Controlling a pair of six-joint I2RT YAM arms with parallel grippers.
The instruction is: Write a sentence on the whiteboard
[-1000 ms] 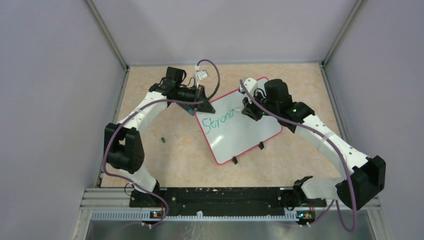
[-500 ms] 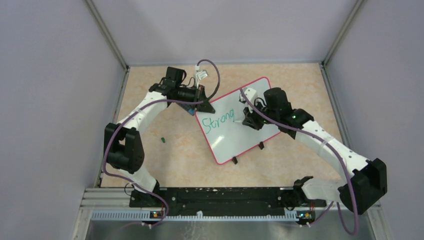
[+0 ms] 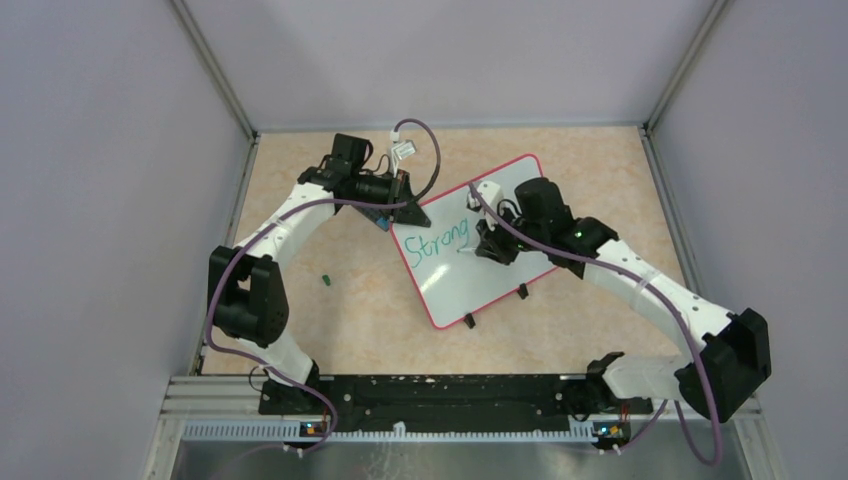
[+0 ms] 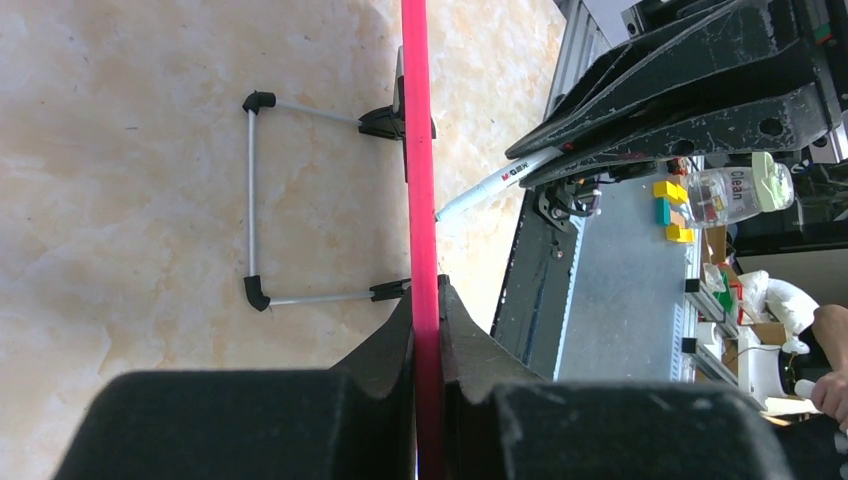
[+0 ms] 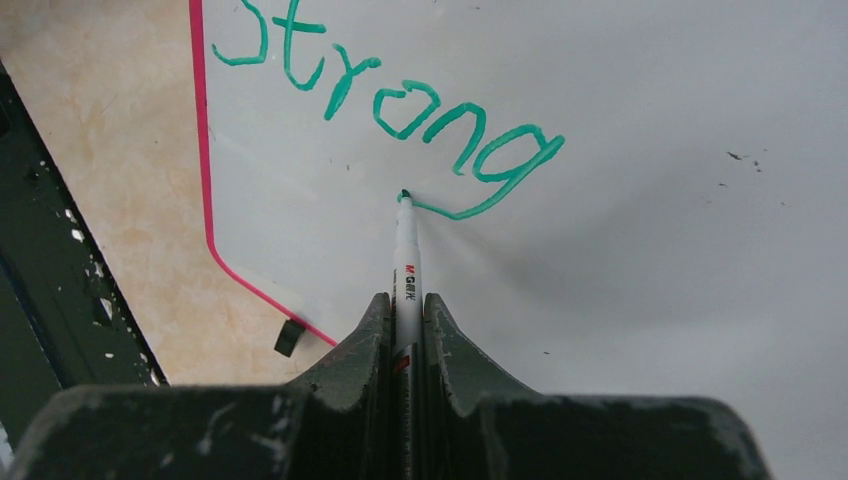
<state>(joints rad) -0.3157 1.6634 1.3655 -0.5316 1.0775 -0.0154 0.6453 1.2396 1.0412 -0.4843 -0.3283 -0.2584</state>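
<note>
Your right hand [image 5: 405,305] was pressed together on the marker [image 5: 406,250], gripping it along the barrel. The tip touched the whiteboard [image 5: 650,220] at the very end of the g's tail in the green word [image 5: 400,100] "Strong". The board sat propped on its feet near the middle of the table [image 3: 330,320], a little toward the far edge. Its long axis ran from the near left corner toward the far right corner, and the writing ran the same way.

Your left hand [image 3: 405,207] was pinched on the red-pink rim [image 4: 420,150] at the board's corner facing the far left, steadying it and well apart from the pen.

What the coming stroke turned on, as I judge it, was this: the tip lay below and back under the word, while the bare white surface stretched away past the g toward the far right corner. You would have needed to lift off and carry the marker that way along the long axis before starting another word. The right arm was the nearer one and already over that stretch — the left had only to hold the board firm.
</note>
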